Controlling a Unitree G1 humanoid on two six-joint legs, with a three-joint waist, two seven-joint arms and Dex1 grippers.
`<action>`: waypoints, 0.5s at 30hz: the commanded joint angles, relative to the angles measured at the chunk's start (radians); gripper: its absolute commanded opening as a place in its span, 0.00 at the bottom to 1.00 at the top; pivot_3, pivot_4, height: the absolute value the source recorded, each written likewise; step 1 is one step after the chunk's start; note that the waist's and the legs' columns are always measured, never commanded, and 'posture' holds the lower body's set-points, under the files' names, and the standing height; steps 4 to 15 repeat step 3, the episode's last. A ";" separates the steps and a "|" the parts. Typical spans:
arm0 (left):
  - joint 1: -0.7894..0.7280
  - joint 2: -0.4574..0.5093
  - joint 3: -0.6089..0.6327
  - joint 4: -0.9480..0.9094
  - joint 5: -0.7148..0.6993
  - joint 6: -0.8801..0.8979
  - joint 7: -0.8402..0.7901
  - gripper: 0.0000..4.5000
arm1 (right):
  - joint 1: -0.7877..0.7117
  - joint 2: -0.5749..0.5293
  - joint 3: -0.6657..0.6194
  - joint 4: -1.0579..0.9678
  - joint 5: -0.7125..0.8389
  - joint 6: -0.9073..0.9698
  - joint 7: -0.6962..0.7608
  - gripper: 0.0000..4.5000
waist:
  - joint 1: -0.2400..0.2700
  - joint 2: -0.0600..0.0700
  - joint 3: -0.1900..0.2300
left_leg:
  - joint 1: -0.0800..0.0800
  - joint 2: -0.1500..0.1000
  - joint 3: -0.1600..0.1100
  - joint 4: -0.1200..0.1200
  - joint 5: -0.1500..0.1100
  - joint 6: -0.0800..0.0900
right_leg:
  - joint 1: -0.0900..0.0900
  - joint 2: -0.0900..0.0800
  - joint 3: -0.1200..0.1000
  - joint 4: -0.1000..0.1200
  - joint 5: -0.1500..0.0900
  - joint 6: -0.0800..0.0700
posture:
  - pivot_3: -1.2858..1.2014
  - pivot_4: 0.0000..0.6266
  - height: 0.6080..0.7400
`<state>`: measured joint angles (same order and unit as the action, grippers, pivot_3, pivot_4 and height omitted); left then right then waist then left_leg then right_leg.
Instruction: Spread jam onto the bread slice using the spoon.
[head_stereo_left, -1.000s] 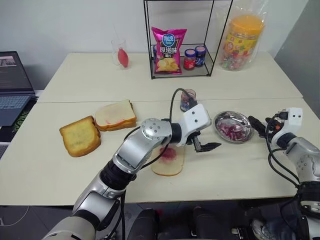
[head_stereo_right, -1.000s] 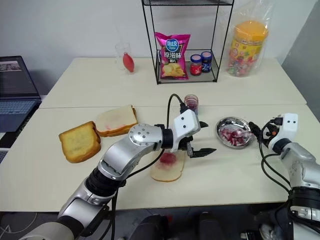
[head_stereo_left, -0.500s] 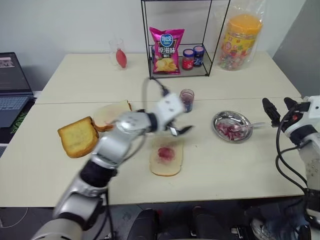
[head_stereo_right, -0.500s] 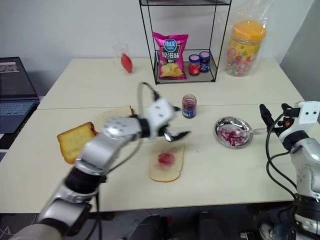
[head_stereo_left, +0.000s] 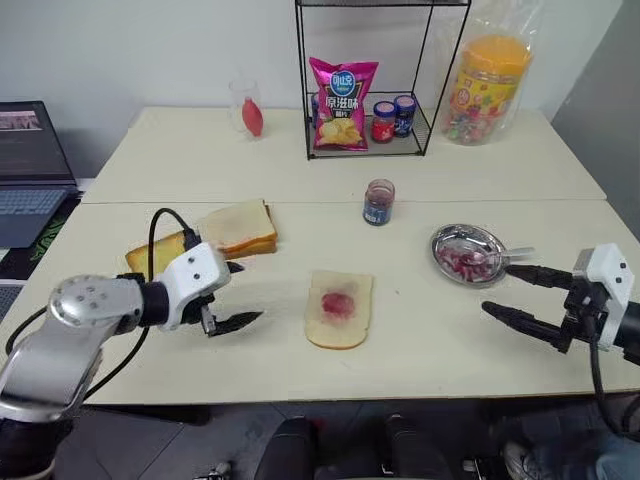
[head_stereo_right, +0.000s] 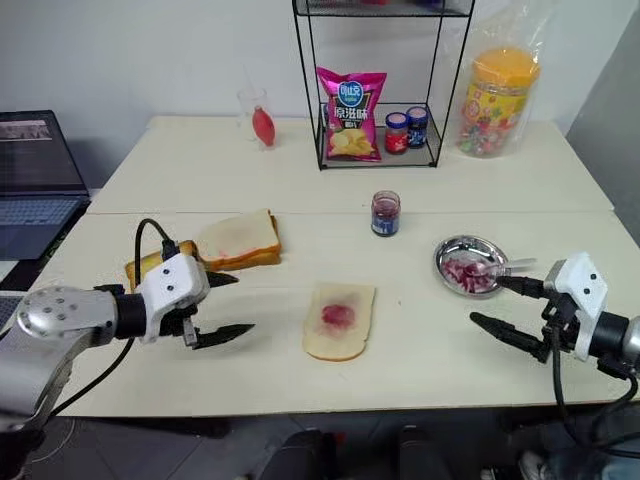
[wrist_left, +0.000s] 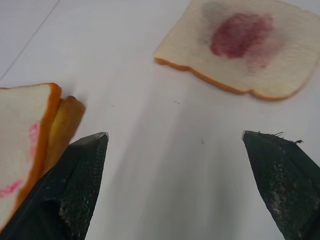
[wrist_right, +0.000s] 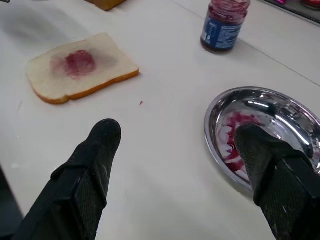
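1. Cream table (head_stereo_left: 420, 190) runs to a pale wall, with a wire rack (head_stereo_left: 380, 75) at its back.
2. Left gripper (head_stereo_left: 232, 296), fingers spread wide and empty, hovers by the sandwich (head_stereo_left: 236, 230).
3. Right gripper (head_stereo_left: 515, 293), fingers also wide apart and empty, hangs near the steel dish (head_stereo_left: 466, 253).
4. Bread slice (head_stereo_left: 339, 308), smeared red, lies between the grippers.
5. Jam (head_stereo_left: 378, 202) stands behind the slice.
6. Spoon (head_stereo_left: 508, 254) rests in the dish.

Head cameras look down over the whole table (head_stereo_left: 420, 350); both wrist cameras, close above it, share the bread slice (wrist_right: 80, 67).
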<state>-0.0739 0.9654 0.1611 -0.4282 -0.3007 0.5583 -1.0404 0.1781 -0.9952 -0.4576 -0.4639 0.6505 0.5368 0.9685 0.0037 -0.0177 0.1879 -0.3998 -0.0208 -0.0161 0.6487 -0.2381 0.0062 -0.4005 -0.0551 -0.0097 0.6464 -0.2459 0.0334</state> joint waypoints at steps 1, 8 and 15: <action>0.090 0.038 0.104 -0.056 -0.036 -0.012 -0.039 1.00 | -0.009 -0.055 -0.042 0.012 -0.005 -0.011 0.078 0.90 | 0.000 0.000 0.000 | 0.000 0.000 0.000 0.000 0.000 0.000 | 0.000 0.000 0.000 0.000 0.000 0.000 | 0.52 0.24 1.00; 0.118 0.034 0.112 -0.063 -0.040 -0.029 -0.038 1.00 | -0.021 -0.062 -0.030 0.029 -0.021 -0.026 0.091 0.90 | 0.000 0.000 0.000 | 0.000 0.000 0.001 0.000 0.000 0.000 | 0.000 0.000 0.000 -0.001 0.000 0.000 | 0.52 0.24 1.00; 0.118 0.034 0.112 -0.063 -0.040 -0.029 -0.038 1.00 | -0.021 -0.062 -0.030 0.029 -0.021 -0.026 0.091 0.90 | 0.000 0.000 0.000 | 0.000 0.000 0.001 0.000 0.000 0.000 | 0.000 0.000 0.000 -0.001 0.000 0.000 | 0.52 0.24 1.00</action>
